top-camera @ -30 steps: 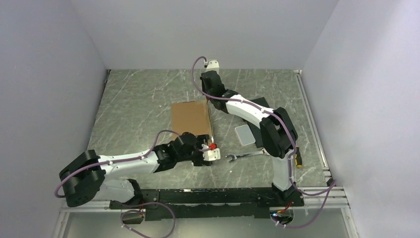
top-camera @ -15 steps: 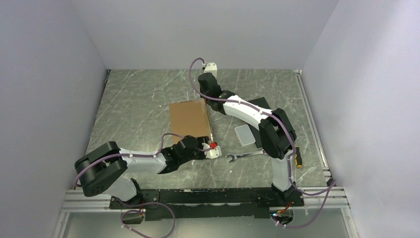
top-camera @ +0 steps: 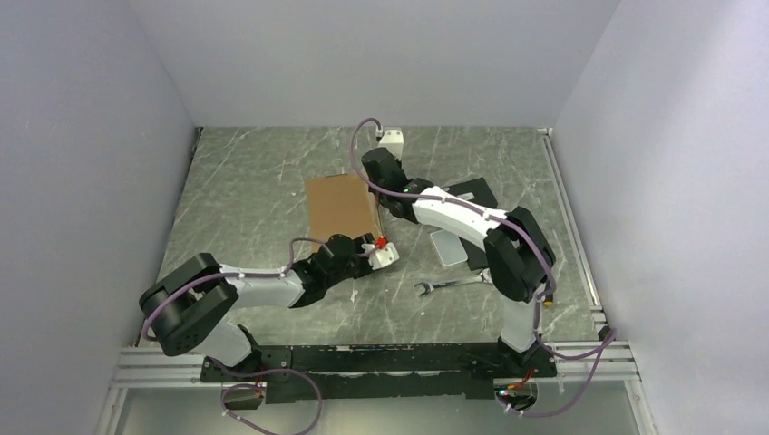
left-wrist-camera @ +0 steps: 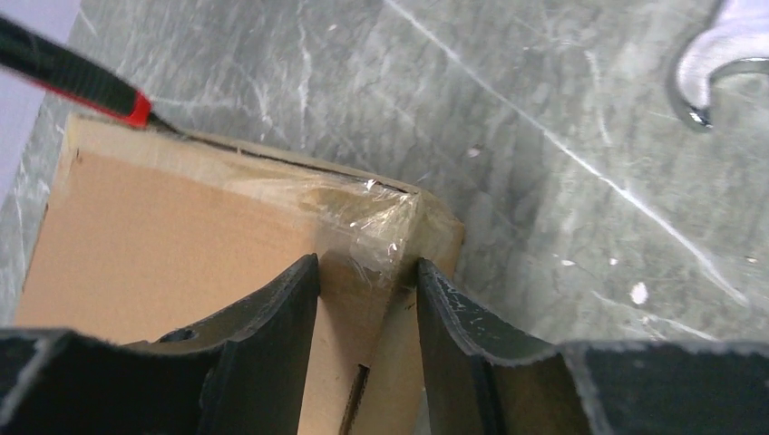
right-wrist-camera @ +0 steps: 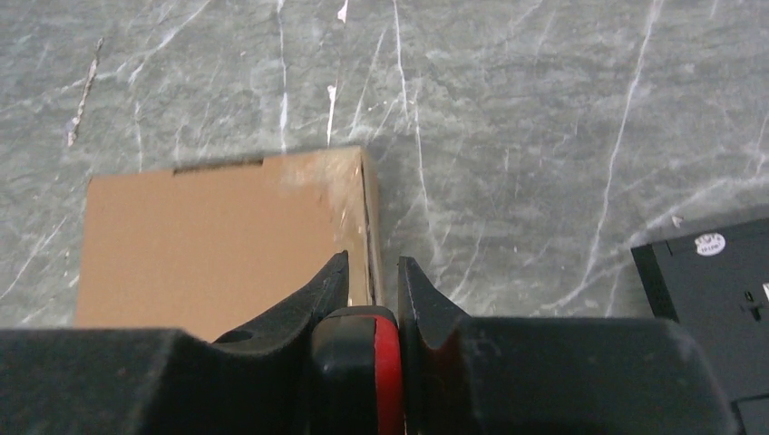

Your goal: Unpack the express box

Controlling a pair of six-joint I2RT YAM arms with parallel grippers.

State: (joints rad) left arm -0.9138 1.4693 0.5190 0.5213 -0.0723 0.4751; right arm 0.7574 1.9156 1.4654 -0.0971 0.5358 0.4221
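The express box (top-camera: 343, 207) lies mid-counter (top-camera: 245, 181), lid down, tape seemingly uncut; left claw (left-wrist-camera: 367, 265) spread astride its near corner, right claw (right-wrist-camera: 373, 259) clamps the red-black cutter (left-wrist-camera: 82, 82), tip at the seam; slitting, opening, emptying all remain

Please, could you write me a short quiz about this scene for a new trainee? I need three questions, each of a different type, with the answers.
1. True or false: the express box already has its lid open.
2. What is the right gripper shut on? A) a spoon B) a red-and-black tool C) a roll of tape
3. Fill in the word: in the left wrist view, the left gripper has its fingers on either side of the box's taped ____.

Key: 1. False; the lid lies flat and closed. 2. B. 3. Corner.
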